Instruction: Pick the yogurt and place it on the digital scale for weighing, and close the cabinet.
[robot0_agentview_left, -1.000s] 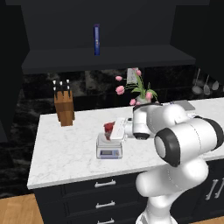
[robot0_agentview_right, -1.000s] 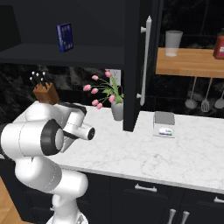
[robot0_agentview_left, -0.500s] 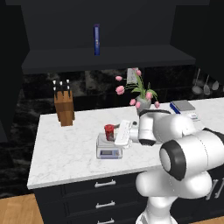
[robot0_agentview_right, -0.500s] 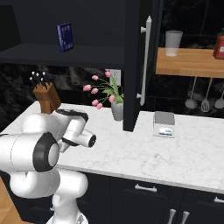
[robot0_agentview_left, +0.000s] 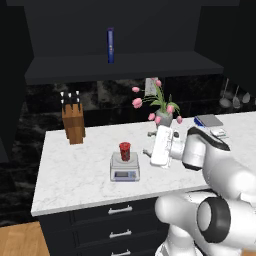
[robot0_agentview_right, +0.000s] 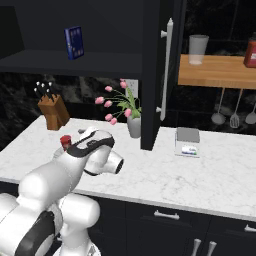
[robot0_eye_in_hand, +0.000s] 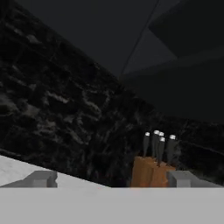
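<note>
- Marble counter (robot0_agentview_left: 75, 175) under black upper cabinetry is the setting; the yogurt step looks finished and the door is what remains.
- Gripper (robot0_agentview_left: 148, 144): released, fingers spread wide with nothing between them; in the hand view the two finger tips (robot0_eye_in_hand: 41, 179) stand far apart, aimed at the knife block (robot0_eye_in_hand: 151, 171) and the dark backsplash.
- Yogurt (robot0_agentview_left: 124, 151): upright on the platform of the digital scale (robot0_agentview_left: 124, 167), just beside the gripper on the robot's left, no longer touched by it.
- Cabinet (robot0_agentview_right: 95, 30): open, its shelf bare to the room with a blue box (robot0_agentview_left: 110, 45) standing on it.
- Cabinet door (robot0_agentview_right: 159, 70): swung out edge-on, with its long vertical silver handle (robot0_agentview_right: 168, 67) facing right.
- Deciding relation, as I judge it: the door lies up and to the robot's right of the gripper, well apart, past the vase of pink tulips (robot0_agentview_right: 131, 120). The hand now points left, away from it, so closing calls for a rise and a wide swing right, clear of the flowers.
</note>
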